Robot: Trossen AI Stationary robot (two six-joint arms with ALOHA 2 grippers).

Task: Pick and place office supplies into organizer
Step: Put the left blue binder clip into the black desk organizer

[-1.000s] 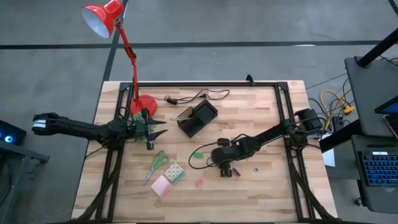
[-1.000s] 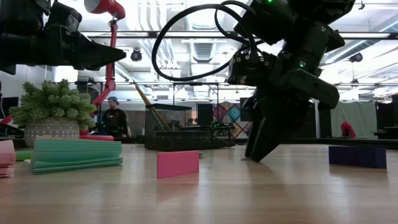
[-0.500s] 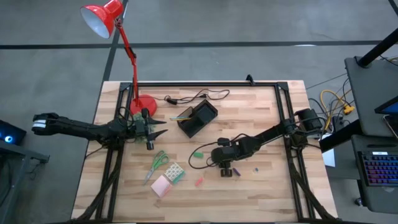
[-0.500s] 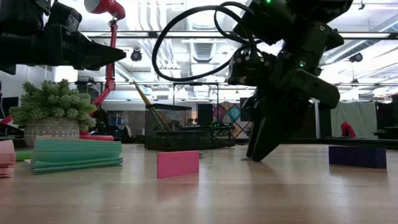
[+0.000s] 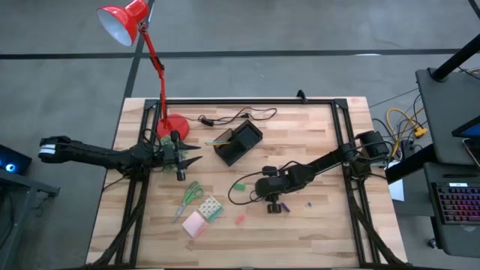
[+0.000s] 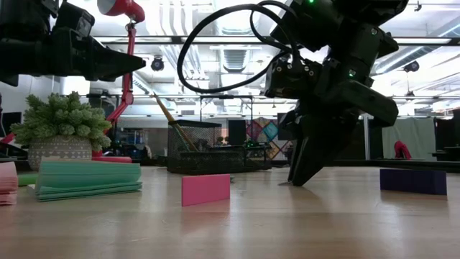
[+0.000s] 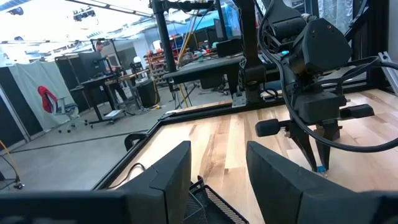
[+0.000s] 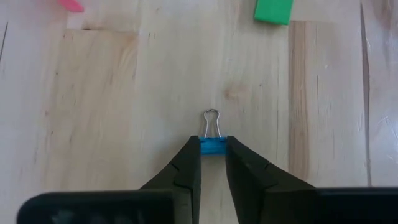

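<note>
Pinching a small blue binder clip [image 8: 213,145] between its fingertips, the right gripper [image 8: 213,163] stands low over the middle of the table [image 5: 322,232], jaws drawn in against the clip's two sides with the wire loop sticking out ahead. The clip appears to sit on the wood, so this looks like the grasp before a lift toward the black organizer [image 5: 238,142], which waits farther back near the red lamp [image 5: 127,22]. The left gripper [image 5: 187,156] hovers beside the lamp's base, fingers apart and holding nothing (likely parked clear of the other arm's path). The scissors [image 5: 190,196], pink sticky pad [image 5: 194,223] and green piece [image 5: 238,185] lie loose on the table, not yet sorted. No brand, label or writing is readable anywhere.
</note>
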